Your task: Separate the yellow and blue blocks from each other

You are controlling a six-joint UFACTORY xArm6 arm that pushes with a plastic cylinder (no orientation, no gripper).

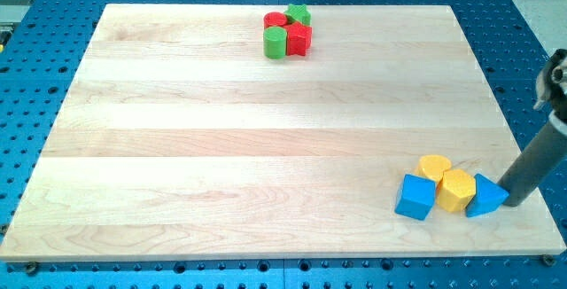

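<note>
- Worktop [266,147]: a pale wooden board on a blue perforated base, carrying two clusters of blocks well apart.
- Toward 5 o'clock on the board, four blocks are packed together: a blue cube [415,197], a yellow cylinder-like block [434,167], a yellow hexagonal block [457,189] and a blue triangular block [484,196].
- The yellow hexagonal block sits between the two blue ones, touching both; the other yellow block lies at its 11 o'clock.
- The arm's rod comes in from the view's right; my tip [508,202] rests at 3 o'clock of the blue triangular block, touching or just beside it.
- At 12 o'clock on the board, a green cylinder [276,42], a second green block [298,14] and red blocks [299,39] huddle together.
- No container is in view.
- The arm has no jaws, so no open or closed state can be told.
</note>
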